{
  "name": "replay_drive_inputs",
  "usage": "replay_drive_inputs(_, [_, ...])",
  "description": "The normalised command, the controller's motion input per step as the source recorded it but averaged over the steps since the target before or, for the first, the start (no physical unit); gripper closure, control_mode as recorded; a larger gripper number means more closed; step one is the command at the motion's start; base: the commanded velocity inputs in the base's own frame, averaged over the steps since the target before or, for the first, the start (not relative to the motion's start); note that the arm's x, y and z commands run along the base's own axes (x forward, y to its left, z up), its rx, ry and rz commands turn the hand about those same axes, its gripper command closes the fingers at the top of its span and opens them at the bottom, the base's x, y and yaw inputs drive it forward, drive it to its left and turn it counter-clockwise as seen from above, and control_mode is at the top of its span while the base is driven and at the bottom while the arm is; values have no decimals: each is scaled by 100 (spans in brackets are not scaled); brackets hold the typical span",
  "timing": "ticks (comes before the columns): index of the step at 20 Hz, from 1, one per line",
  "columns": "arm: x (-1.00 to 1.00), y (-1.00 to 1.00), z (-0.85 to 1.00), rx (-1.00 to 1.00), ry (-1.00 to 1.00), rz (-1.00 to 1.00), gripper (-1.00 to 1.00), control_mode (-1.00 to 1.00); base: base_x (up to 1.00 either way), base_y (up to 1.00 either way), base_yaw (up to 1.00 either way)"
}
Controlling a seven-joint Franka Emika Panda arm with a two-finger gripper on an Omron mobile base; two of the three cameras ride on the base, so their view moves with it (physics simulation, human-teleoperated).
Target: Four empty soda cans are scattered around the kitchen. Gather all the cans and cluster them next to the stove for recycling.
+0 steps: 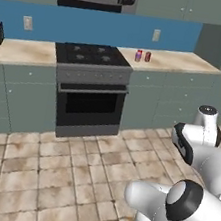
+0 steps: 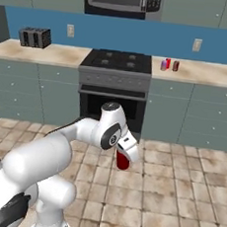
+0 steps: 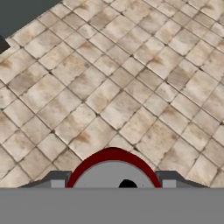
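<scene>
Arm low, bent over floor tiles, claw [image 3: 113, 183] clamped on red can [image 2: 123, 161].

Ahead I see a microwave [image 2: 122, 0] up top, a toaster [image 2: 34, 37] on the left counter [image 2: 37, 53], tiled floor [image 1: 45, 183] below me.

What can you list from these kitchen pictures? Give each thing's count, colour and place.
Small upright soda cans on the counter: two or three, red and purple, right of the stove.
Red soda can with silvery top: one, in the gripper above the floor.
Black four-burner stove: one, mid-counter.
Steel-and-black microwave: one, above stove.
Dark toaster: one, left counter.
Brown tiled floor: foreground.
Gripper: shut on the red can.
</scene>
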Motion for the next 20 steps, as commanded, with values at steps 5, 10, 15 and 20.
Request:
replay_drive_inputs(5, [0,0,0,0,0,0,100,100,58,-33,13])
replay_drive_inputs(10, [0,0,0,0,0,0,100,100,55,-35,12])
replay_drive_inputs(15, [0,0,0,0,0,0,100,100,47,-40,8])
replay_drive_inputs(20, [0,0,0,0,0,0,100,100,43,-46,1])
